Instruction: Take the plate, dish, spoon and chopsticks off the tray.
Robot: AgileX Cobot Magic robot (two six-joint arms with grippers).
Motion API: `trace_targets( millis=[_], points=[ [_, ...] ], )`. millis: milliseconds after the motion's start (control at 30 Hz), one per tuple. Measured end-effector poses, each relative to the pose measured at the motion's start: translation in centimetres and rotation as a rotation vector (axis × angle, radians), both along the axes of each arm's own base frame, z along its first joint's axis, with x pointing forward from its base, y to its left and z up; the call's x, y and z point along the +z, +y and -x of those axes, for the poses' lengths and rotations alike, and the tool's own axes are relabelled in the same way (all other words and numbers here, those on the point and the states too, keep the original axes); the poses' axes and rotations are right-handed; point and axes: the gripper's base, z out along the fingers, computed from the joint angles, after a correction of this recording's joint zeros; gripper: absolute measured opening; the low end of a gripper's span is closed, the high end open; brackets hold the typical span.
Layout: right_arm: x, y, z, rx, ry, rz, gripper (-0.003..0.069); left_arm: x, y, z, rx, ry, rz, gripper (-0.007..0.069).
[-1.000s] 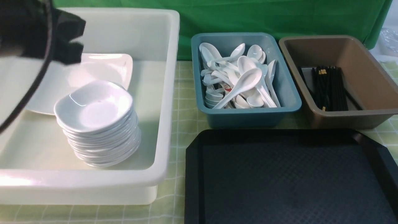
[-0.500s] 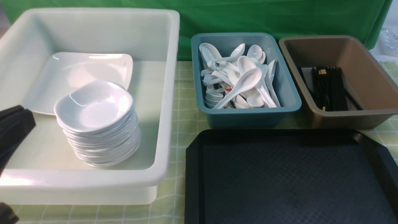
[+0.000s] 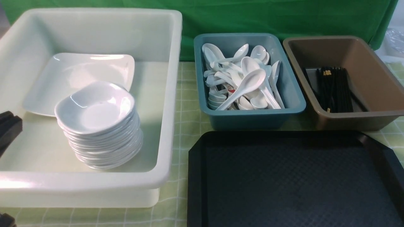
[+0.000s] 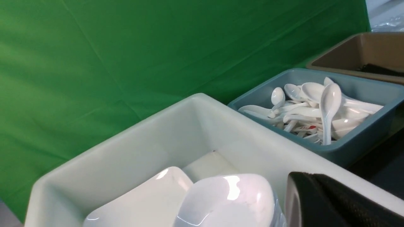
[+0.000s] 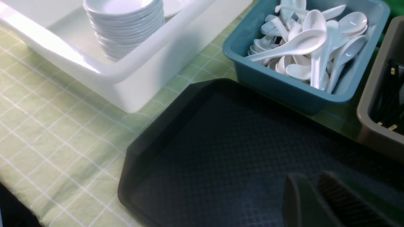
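Tray (image 3: pixel 293 186) bare, long axis left-right. Chopsticks (image 3: pixel 334 88) point front-to-back in brown bin (image 3: pixel 372 72). My left gripper (image 3: pixel 8 129) closed, empty; right gripper (image 5: pixel 318 192) barely parted.

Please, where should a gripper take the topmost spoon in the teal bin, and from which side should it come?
Probably best to grip the topmost spoon midway along its handle, coming straight down from above. The handle lies exposed across the pile, slanting toward the near left; its bowl is wide and rounded, and the walls of the teal bin block a sideways approach.
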Motion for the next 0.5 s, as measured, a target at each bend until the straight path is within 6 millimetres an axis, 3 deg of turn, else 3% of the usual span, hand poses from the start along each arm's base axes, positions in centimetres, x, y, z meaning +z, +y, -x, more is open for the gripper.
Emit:
trace_targets(
  millis=[133,300,500],
  points=[
    [0.0,-0.4,-0.2,-0.063,0.008,-0.007,0.0129,0.0,0.1,0.0,0.005,-0.005,-0.024,0.0020],
    [-1.2,-1.4,-0.3,-0.172,-0.037,0.030,0.0040,0.0,0.1,0.0,0.005,-0.005,-0.030,0.0020],
    [-9.6,-2.7,-0.6,-0.373,-0.227,0.025,0.0017,-0.1,0.1,0.0,0.005,-0.004,-0.029,0.0020]
  ],
)
